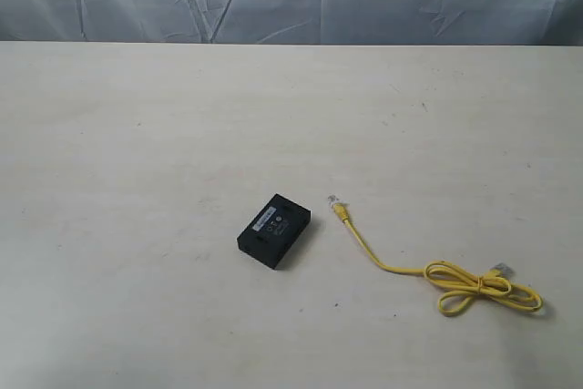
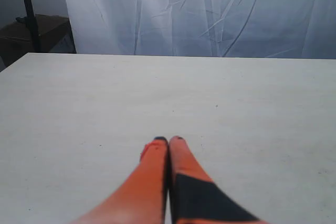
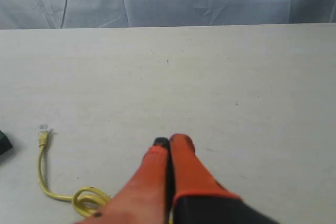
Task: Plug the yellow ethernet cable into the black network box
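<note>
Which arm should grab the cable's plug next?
Probably right. The yellow ethernet cable lies right of the black network box, close by the right gripper; the left gripper faces only table.

A small flat black plastic network box (image 1: 274,230) is lying on a pale tabletop (image 1: 137,134). A thin yellow ethernet cable (image 1: 405,270) is resting beside it, its clear plug (image 1: 334,199) sitting near the box and its far length curling into a looped bundle (image 1: 475,284).
</note>
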Controlling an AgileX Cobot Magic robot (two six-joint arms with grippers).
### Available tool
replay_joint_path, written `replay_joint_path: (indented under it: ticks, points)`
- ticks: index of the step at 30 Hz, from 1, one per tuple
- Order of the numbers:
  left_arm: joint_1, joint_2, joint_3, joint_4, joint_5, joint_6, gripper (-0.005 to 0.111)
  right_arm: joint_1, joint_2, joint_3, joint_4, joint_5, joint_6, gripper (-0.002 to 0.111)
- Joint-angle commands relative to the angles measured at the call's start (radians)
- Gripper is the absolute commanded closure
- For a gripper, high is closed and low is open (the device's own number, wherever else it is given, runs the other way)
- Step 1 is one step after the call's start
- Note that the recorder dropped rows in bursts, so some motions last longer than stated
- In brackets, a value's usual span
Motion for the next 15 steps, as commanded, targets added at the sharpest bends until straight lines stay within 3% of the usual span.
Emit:
replay_joint_path:
  ticks: [1,4,15]
  points:
    - [0.004,-0.004,0.003,-0.001,-0.012,-0.001,0.106,0.004,-0.004,0.002,-0.009,-0.015,0.001,0.109]
    - [0.004,-0.004,0.003,-0.001,-0.012,-0.001,0.106,0.004,-0.004,0.002,-0.009,-0.067,0.001,0.109]
    - [0.004,-0.004,0.003,-0.001,-0.012,-0.001,0.106,0.004,-0.004,0.002,-0.005,-0.593,0.001,0.109]
